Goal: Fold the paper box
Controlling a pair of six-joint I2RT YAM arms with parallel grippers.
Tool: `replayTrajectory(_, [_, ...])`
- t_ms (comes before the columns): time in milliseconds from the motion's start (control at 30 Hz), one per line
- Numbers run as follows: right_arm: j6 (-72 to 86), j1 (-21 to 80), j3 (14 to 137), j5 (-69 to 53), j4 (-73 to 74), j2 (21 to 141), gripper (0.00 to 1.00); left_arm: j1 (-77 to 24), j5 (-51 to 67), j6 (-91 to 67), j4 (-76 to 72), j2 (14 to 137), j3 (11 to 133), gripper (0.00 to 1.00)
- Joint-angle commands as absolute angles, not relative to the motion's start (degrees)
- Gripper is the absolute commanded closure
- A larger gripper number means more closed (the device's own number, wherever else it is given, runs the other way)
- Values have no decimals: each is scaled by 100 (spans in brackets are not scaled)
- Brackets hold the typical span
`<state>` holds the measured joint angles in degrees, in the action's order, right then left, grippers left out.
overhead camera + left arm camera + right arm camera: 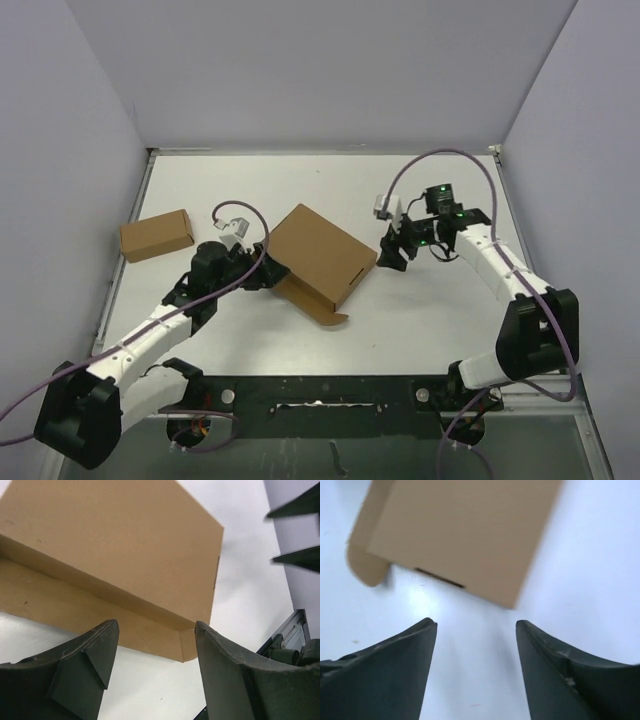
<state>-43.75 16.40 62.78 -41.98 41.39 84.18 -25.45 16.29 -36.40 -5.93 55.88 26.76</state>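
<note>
The paper box lies mid-table as a plain brown mailer, its lid folded down and one flap sticking out flat toward the near edge. My left gripper stands just off the box's left side, open and empty. The left wrist view shows the box a little beyond my open left gripper, apart from both fingers. My right gripper is close to the box's right corner and also open. From the right wrist, the box with a small slit lies ahead of the empty gripper.
A much smaller brown cardboard box rests near the table's left edge. White walls close in the table at the back and both sides. The right arm's fingers show at the upper right of the left wrist view.
</note>
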Motion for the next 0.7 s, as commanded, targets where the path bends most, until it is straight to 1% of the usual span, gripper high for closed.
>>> replayTrajectory(0, [-2766,711,6414,-4982,2792,8412,23,-2603,1845,-4012,-1041,6322,3012,38])
replayTrajectory(33, [-2338,520,6568,-5247,2644,8656,19,-2636,1882,-4047,-1078,6475,3063,37])
replayTrajectory(67, [-1968,402,6773,-5470,2626,9003,19,-2674,1861,-4078,-1108,6593,3102,36])
replayTrajectory(200, [-1280,414,7506,-5876,2891,10168,19,-2823,1696,-4188,-1368,6902,3131,32])
replayTrajectory(367, [-1062,417,7806,-5901,3039,10834,22,-2878,1731,-4199,-1541,7489,3399,32])
replayTrajectory(533, [-1096,439,7764,-6022,3239,11103,32,-2888,1812,-4118,-1746,8148,3687,32])
replayTrajectory(667, [-1270,447,7672,-6060,3485,11169,40,-2887,1919,-4063,-1797,8515,3937,34])
